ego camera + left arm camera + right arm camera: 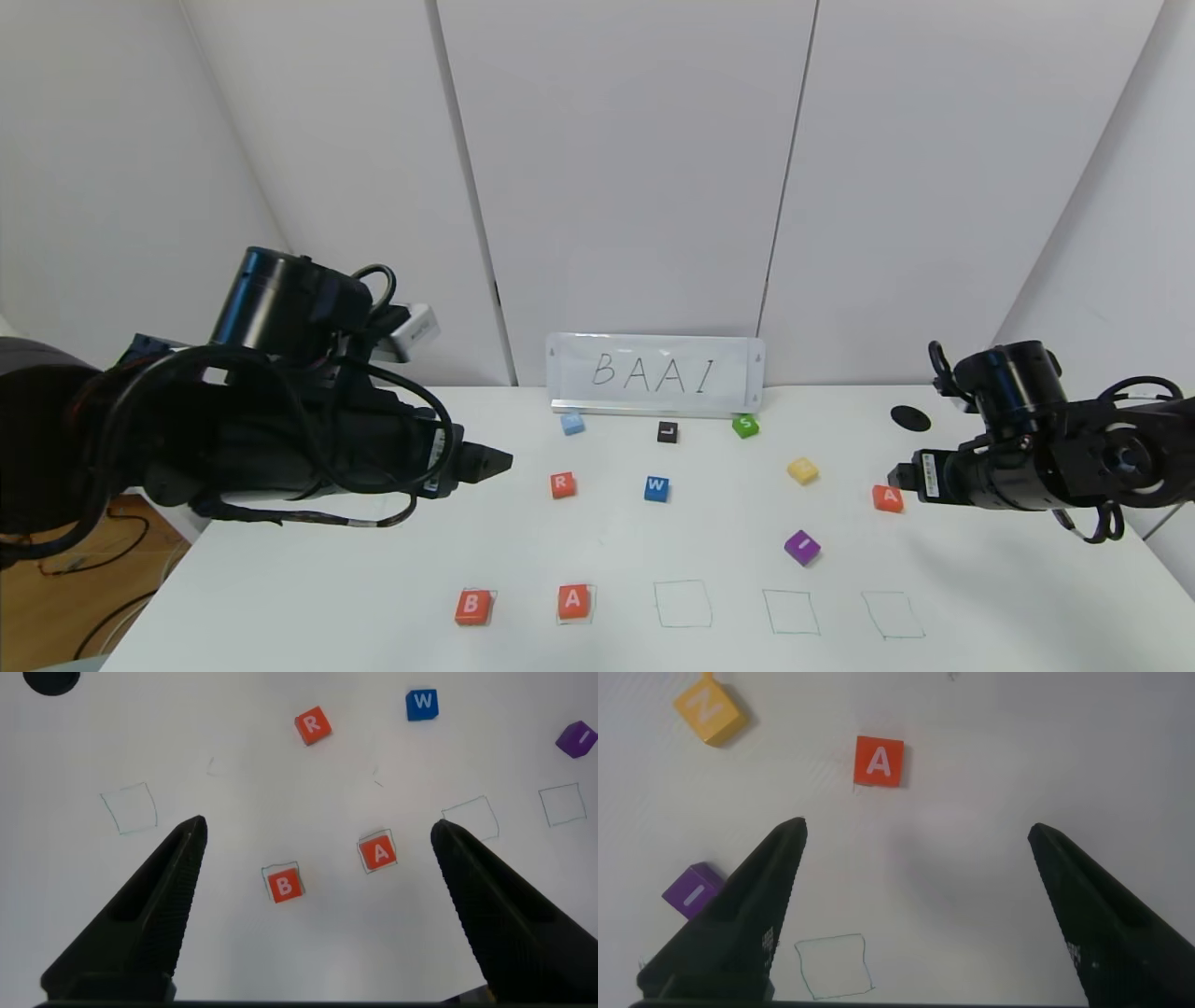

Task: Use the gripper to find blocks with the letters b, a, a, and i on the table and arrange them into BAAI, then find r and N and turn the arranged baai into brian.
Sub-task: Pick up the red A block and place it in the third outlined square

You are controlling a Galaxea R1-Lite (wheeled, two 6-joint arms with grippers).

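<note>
At the lower edge of the table, orange-red B and A fill two green squares beside three bare ones, while the second A, purple I, R and yellow block lie mid-frame between the wide-open, empty left gripper and right gripper.

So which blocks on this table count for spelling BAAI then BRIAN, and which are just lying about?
For the job:
B block, placed in row
A block, placed beside it
second A block, loose
purple I block
R block
yellow N block

Lying about:
blue W block
green S block
black block
light blue block
</note>
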